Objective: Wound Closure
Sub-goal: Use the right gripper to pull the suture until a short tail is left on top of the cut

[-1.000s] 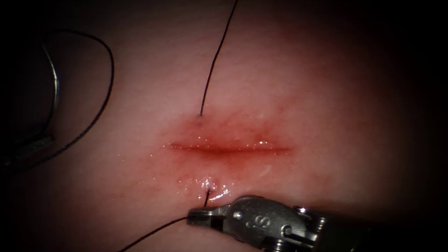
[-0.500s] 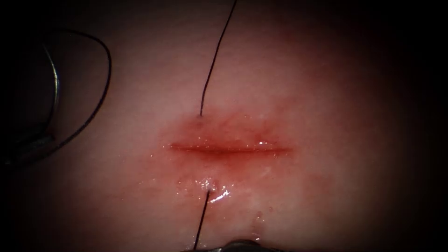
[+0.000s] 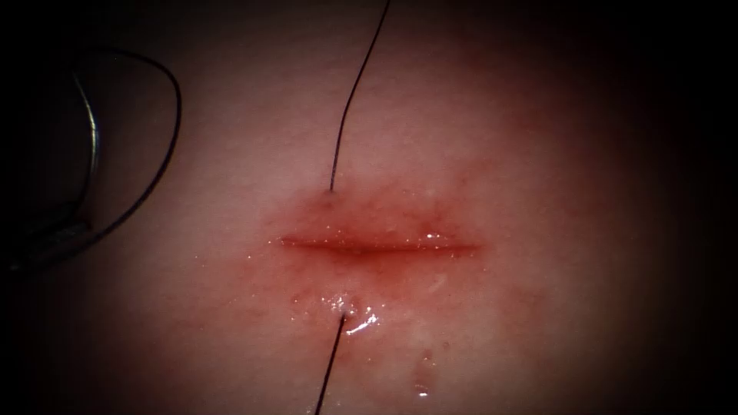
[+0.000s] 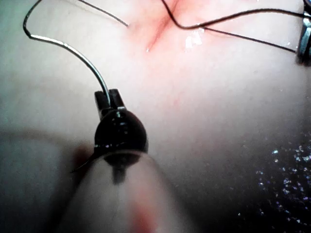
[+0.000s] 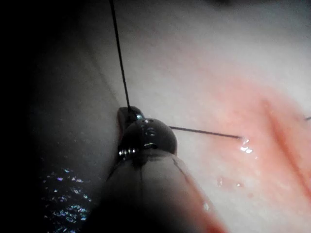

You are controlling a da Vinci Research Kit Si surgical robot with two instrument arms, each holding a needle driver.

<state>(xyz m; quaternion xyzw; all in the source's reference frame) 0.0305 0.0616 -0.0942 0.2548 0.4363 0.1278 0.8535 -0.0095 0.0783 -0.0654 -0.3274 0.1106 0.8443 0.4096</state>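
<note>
- The needle, a thin, shiny curved steel wire, is lying at the far left of the endoscope view, well left of the cut and out of the tissue; its long axis is running roughly up and down, its curve bulging to the right.
- The left tool, dark metal with a rounded wrist, is clamping the needle at one end of its curve; the jaws are closed tight on it, and the rest of the arc is sweeping up and away from the tips to where it is meeting the thread.
- The thread, fine and dark, is looping around the needle's right side in the endoscope view.
- One strand is coming down from the top edge and entering the tissue just above the cut's left half.
- The cut is lying as a narrow horizontal slit, red and wet, with glistening red fluid pooling just below it.
- A second strand is leaving the tissue at that wet spot and running straight down to the bottom edge.
- The right tool, smooth dark metal, is gripping the thread with closed jaws; from its tips one strand is stretching taut across to the wet spot beside the cut and another is running away over the pale, soft tissue.
</note>
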